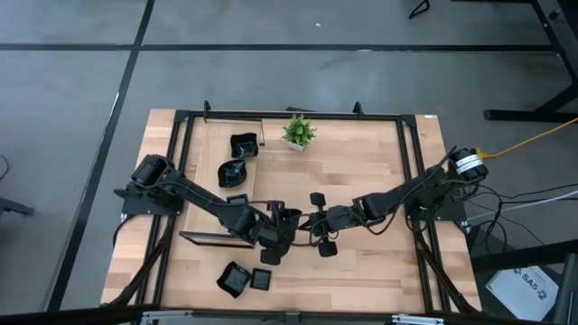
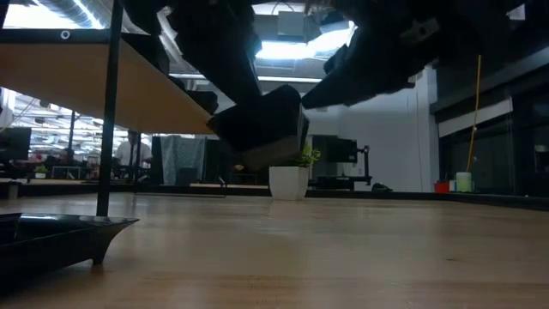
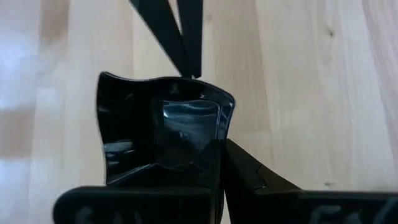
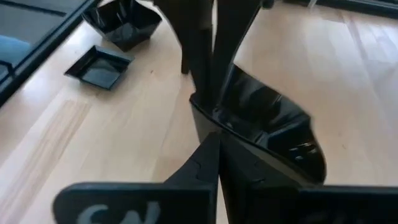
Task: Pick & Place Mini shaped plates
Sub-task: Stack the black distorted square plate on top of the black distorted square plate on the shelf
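Met over mid-table, just in front of the potted plant (image 1: 299,132): left gripper (image 1: 287,219) and right gripper (image 1: 312,219), both clamped onto one black dish (image 2: 262,122), rim pinched near the same corner, dish tilted and clear of the wood. Farther dishes: two (image 1: 242,144) (image 1: 234,171) beside the plant toward the left arm, two more (image 1: 235,279) (image 1: 261,279) near the front edge, well apart from the plant

White sheet (image 1: 528,287) on the floor at four o'clock off the table, reading "SA5", pale letters on the right gripper's (image 4: 214,165) own body, too cropped to read
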